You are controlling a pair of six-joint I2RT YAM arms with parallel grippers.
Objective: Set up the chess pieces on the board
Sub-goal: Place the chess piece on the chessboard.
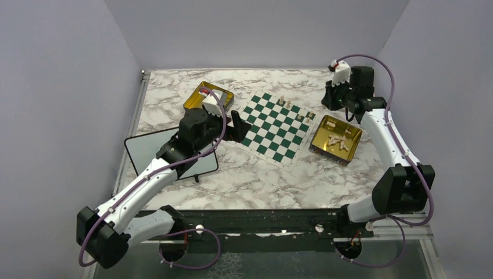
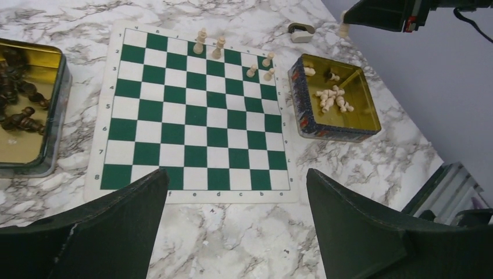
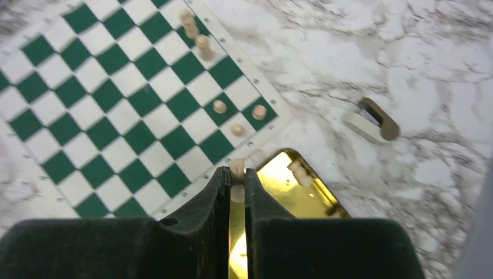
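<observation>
On the table (image 1: 261, 186) the board (image 1: 270, 127) lay flanked by the dark-piece tin (image 2: 60, 104) and the pale-piece tin (image 2: 331, 132), presumably one stock per arm; our left gripper (image 2: 237, 175) gaped empty before it, our right gripper (image 3: 234, 175) pinched a pale piece (image 3: 237, 166) above its tin.

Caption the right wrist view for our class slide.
Right gripper shut on a pale chess piece, with board and gold tin below.

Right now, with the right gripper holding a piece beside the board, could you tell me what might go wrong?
The right gripper pinches the pale piece only at its fingertips, so it might slip or land tilted. Three pawns stand close together near a corner of the board; the fingers could topple them while lowering.
</observation>
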